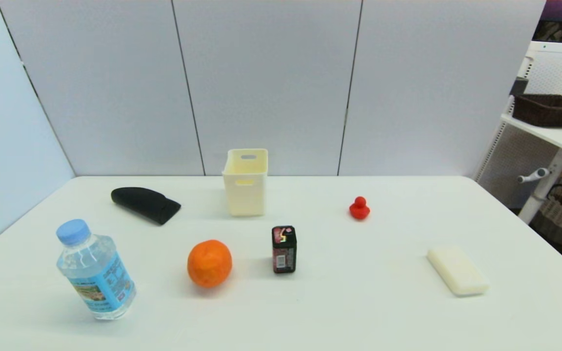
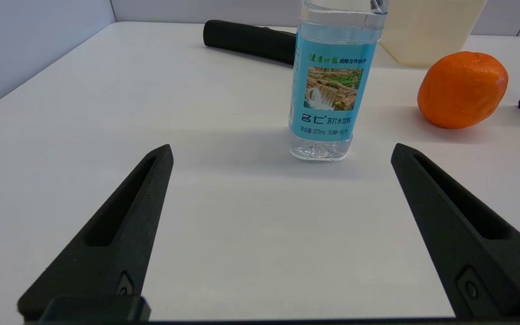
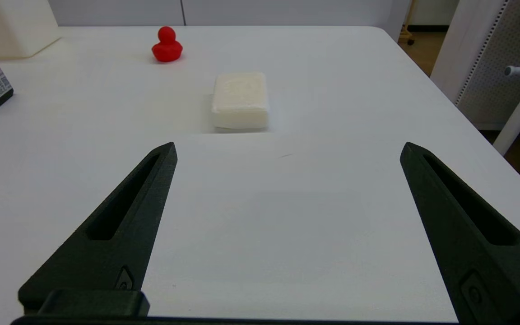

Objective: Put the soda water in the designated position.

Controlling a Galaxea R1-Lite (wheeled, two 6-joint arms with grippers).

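White panels close the back of the scene, and a white table [image 1: 310, 312] carries all the things.

Seen from the head camera, the soda water [image 1: 94, 269] stands upright at about 8 o'clock on the table, near the front left edge. Going right there are a black case [image 1: 145, 204] at 10 o'clock, an orange [image 1: 209, 263], a cream bin [image 1: 245, 182] at 12 o'clock, a small dark carton [image 1: 284, 249] near the centre, a red toy duck [image 1: 359, 208] at 2 o'clock and a white block [image 1: 457, 270] at 4 o'clock.

The left gripper [image 2: 281, 151] waits low just in front of the bottle, its fingers spread wide with nothing between them. The right gripper [image 3: 288, 149] is also wide open and empty, facing the white block.

I think the main risk is tipping: the bottle is tall and narrow, so one finger touching it first could push it over or make it roll. The orange is near, and a wide swing could knock it.

The designated position has no mark on the bare tabletop, so I cannot tell where it is. Both arms are outside the head view, and the bottle cap is cut off in the left wrist view.
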